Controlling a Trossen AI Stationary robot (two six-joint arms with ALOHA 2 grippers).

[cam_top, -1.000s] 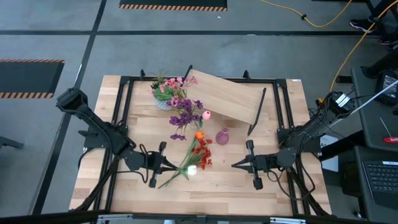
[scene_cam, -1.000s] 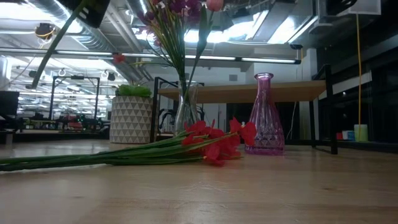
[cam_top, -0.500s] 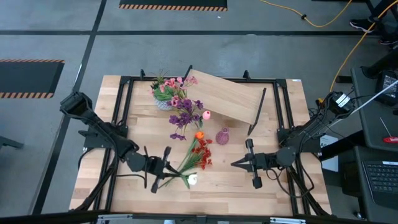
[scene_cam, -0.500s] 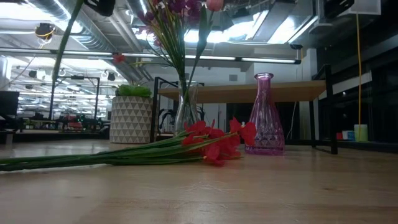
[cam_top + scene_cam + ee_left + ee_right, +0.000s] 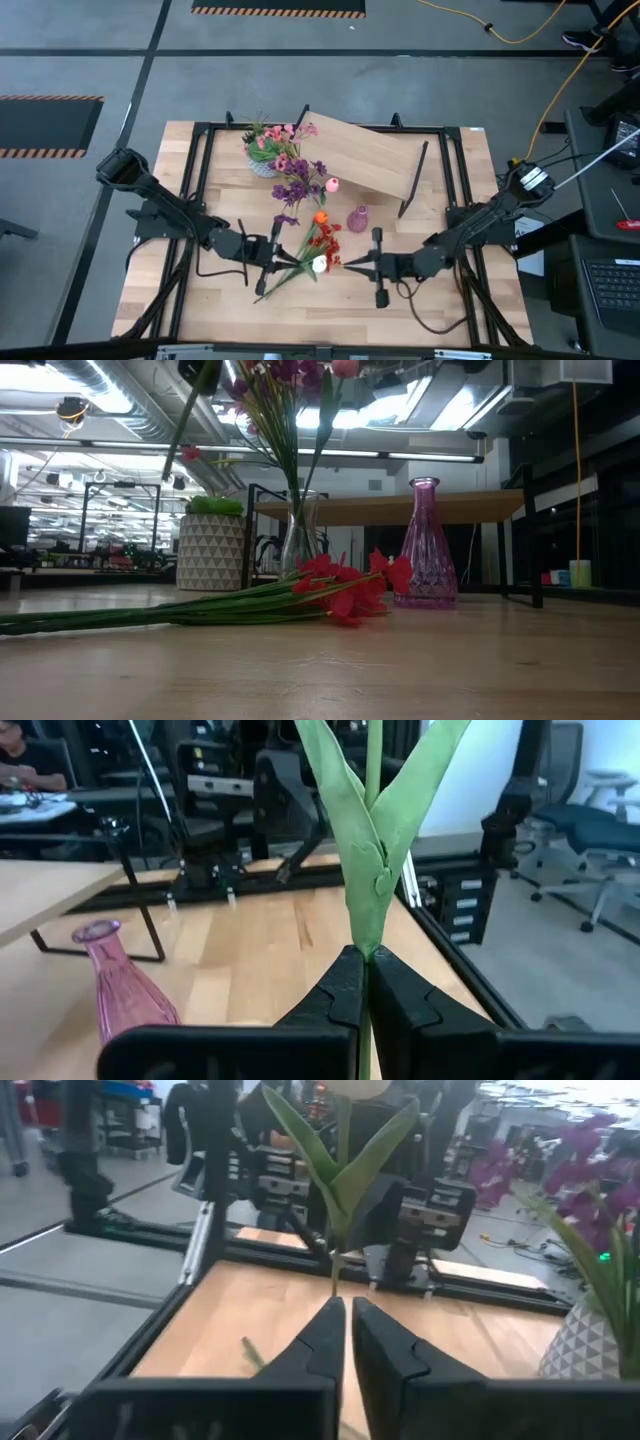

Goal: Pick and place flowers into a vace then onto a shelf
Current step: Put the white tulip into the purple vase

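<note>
The left claw (image 5: pixel 272 251) pinches the green stem of a single white artificial flower (image 5: pixel 318 265), raised above the light wooden worktop (image 5: pixel 340 310). Facing it, the right claw (image 5: pixel 350 264) stands slightly parted, holding nothing. Just beyond both: pink glass vase (image 5: pixel 357 219), red-orange bunch (image 5: pixel 322 243). Bare worktop lies toward the near edge.

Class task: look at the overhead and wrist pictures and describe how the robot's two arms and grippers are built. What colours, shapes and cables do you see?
Both arms are black, jointed segments with black cables trailing. The left gripper and right gripper each end in two dark, tapered fingers on a crossbar. The right arm carries a white patch near its upper joint.
</note>
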